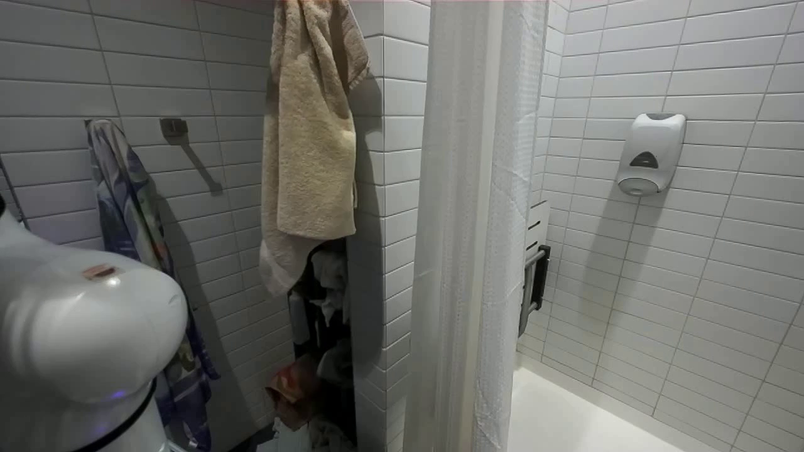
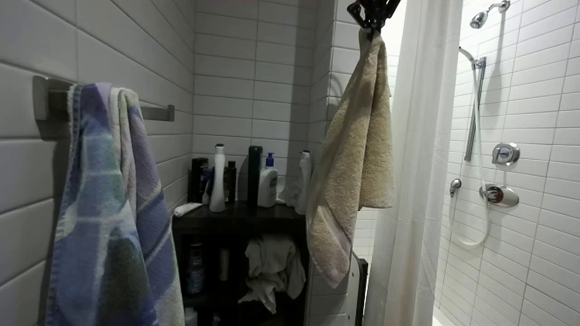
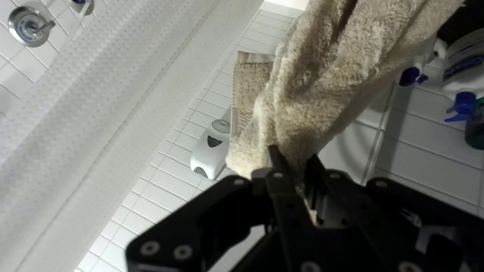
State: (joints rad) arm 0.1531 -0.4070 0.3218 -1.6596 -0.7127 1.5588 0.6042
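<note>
A beige towel (image 2: 353,149) hangs in folds from my gripper (image 2: 372,34), which is shut on its upper end. In the wrist view, cloth of the beige towel (image 3: 321,87) runs up and away from between the fingertips of my gripper (image 3: 293,153). The lower corners of the beige towel (image 1: 314,150) dangle freely in both exterior views, beside a tiled wall corner (image 1: 402,201). In the first exterior view, the gripper itself lies above the picture's top edge; a white part of the arm (image 1: 94,326) fills the lower left.
A white shower curtain (image 2: 408,172) hangs close beside the beige towel. A dark shelf (image 2: 235,222) carries several bottles, with a crumpled white cloth (image 2: 276,267) below. A blue patterned towel (image 2: 99,203) drapes over a wall bar (image 2: 156,112). A soap dispenser (image 1: 650,154) is wall-mounted.
</note>
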